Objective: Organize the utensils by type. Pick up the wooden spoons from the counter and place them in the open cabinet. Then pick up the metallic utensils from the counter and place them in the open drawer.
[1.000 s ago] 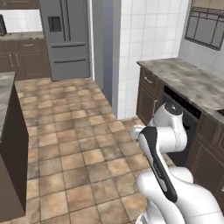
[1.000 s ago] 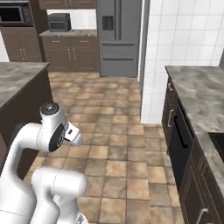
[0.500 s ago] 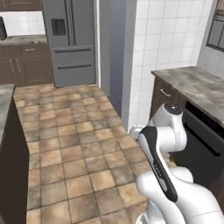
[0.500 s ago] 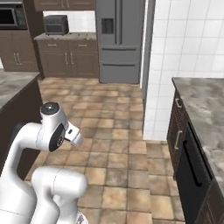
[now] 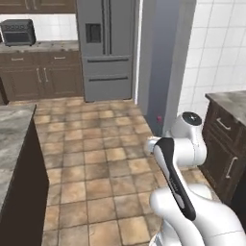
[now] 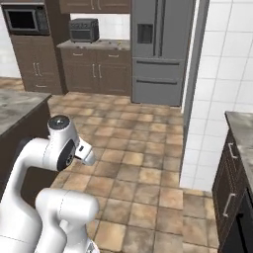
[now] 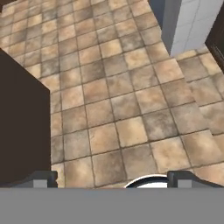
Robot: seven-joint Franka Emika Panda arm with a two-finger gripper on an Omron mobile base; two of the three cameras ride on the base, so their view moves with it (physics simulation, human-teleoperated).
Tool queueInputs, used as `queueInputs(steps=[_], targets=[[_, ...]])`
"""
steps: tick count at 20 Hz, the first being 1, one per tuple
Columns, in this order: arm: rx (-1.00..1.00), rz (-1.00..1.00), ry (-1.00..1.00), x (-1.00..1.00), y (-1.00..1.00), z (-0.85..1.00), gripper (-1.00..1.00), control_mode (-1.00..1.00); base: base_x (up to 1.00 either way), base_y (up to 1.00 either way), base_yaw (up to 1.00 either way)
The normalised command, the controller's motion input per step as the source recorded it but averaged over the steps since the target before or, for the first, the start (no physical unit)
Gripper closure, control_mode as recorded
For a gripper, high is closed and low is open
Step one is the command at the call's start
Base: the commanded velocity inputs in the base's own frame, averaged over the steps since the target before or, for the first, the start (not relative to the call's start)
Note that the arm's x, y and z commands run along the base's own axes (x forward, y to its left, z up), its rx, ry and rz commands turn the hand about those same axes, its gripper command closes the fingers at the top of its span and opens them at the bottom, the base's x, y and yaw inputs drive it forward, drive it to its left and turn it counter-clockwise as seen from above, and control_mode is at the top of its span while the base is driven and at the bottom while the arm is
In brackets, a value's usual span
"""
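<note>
The two-finger gripper (image 7: 111,179) hangs over brown tiled floor (image 7: 127,100), jaws spread wide and holding nothing. No wooden spoons or metallic utensils can be made out from here; a corner of grey-and-tan veined stone counter (image 5: 228,99) sits at the right edge, above dark brown base cabinets (image 5: 222,144). By the look of it, no pick-up is yet begun: next, the base must drive on to the far counter by the fridge and find a wooden spoon.

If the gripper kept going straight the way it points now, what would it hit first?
Most likely the brown tiled floor: the open gripper points down at bare tiles, nothing between its fingers. The dark brown cabinet side lies off-line.
</note>
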Motion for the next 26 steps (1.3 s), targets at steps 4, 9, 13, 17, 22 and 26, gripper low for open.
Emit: queueInputs(steps=[4,9,13,17,22,26], targets=[[0.0,0.0,0.0,0.0,0.0,0.0,-1.0,1.0,1.0,0.0,0.35],[0.0,0.0,0.0,0.0,0.0,0.0,-1.0,1.0,1.0,0.01,0.18],[0.0,0.0,0.0,0.0,0.0,0.0,-1.0,1.0,1.0,0.01,0.01],[0.0,0.0,0.0,0.0,0.0,0.0,-1.0,1.0,1.0,0.0,0.01],[0.0,0.0,0.0,0.0,0.0,0.0,-1.0,1.0,1.0,0.01,0.03],[0.0,0.0,0.0,0.0,0.0,0.0,-1.0,1.0,1.0,0.07,0.04]])
